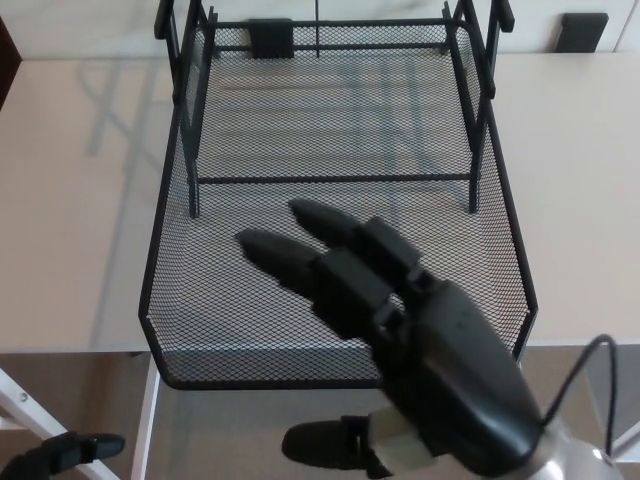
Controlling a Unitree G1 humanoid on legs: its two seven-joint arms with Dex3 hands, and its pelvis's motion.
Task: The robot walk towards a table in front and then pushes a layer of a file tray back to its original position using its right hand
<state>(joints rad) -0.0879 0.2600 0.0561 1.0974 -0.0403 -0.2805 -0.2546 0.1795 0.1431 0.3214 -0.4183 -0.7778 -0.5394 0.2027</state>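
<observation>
One black wire-mesh file tray [200, 300] sits on the pale, smooth table [70, 200], its pulled-out layer a shallow rectangular basket with rounded front corners. Its front edge juts past the table's near edge toward the robot, long axis running front to back. Thin metal posts [190, 130] carry the frame behind. The right hand [400, 330], glossy black plastic, is over the layer's front, two thick fingers [290, 255] spread and holding nothing. A bit of the left hand [60, 455] shows bottom left; whether it's spread or closed, can't tell.
</observation>
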